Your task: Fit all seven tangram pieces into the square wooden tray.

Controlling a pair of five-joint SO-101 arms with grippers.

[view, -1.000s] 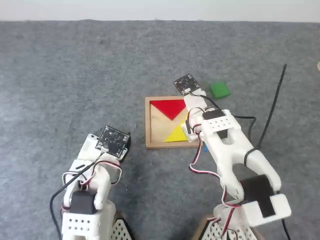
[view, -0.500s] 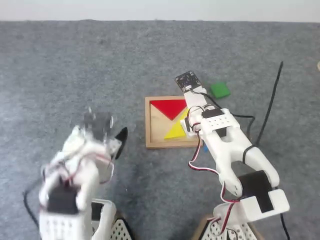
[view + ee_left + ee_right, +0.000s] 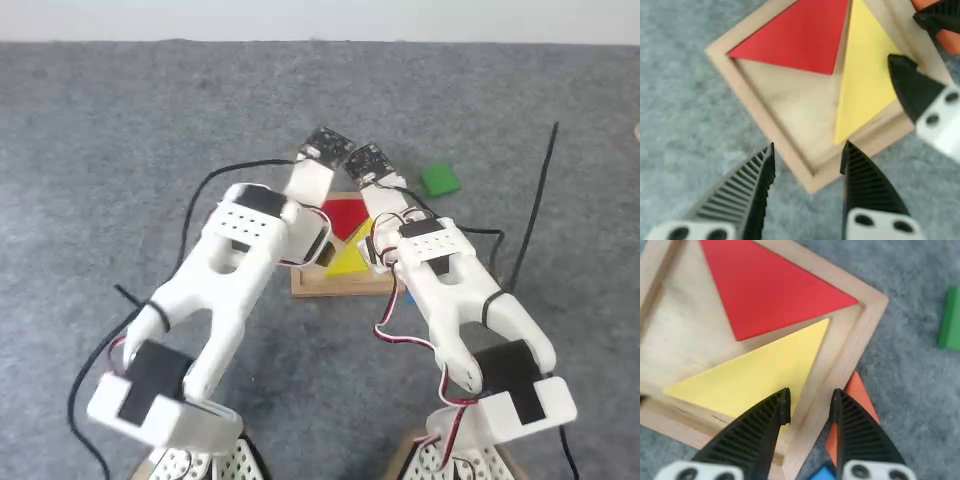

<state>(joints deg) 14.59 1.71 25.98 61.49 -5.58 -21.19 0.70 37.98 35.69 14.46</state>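
Observation:
The square wooden tray [image 3: 350, 290] lies mid-table with a red triangle [image 3: 340, 215] and a yellow triangle [image 3: 352, 264] in it. In the left wrist view, my left gripper [image 3: 807, 165] hovers open over a corner of the tray [image 3: 757, 105], near the red triangle [image 3: 800, 35] and the yellow triangle [image 3: 865, 75]. My right gripper [image 3: 810, 395] is open and straddles the tray rim [image 3: 840, 365] beside the yellow triangle [image 3: 750, 377]. An orange piece [image 3: 852, 402], a blue piece [image 3: 825, 474] and a green piece [image 3: 952, 317] lie outside the tray.
The green piece [image 3: 440, 180] sits on the grey carpet behind and right of the tray. The blue piece [image 3: 409, 297] peeks out under the right arm [image 3: 440, 260]. The left arm [image 3: 250, 235] stretches across the tray's left side. A black cable [image 3: 535, 230] runs along the right.
The left arm has swung from the front left of the table up and across to the tray. The right arm has barely moved.

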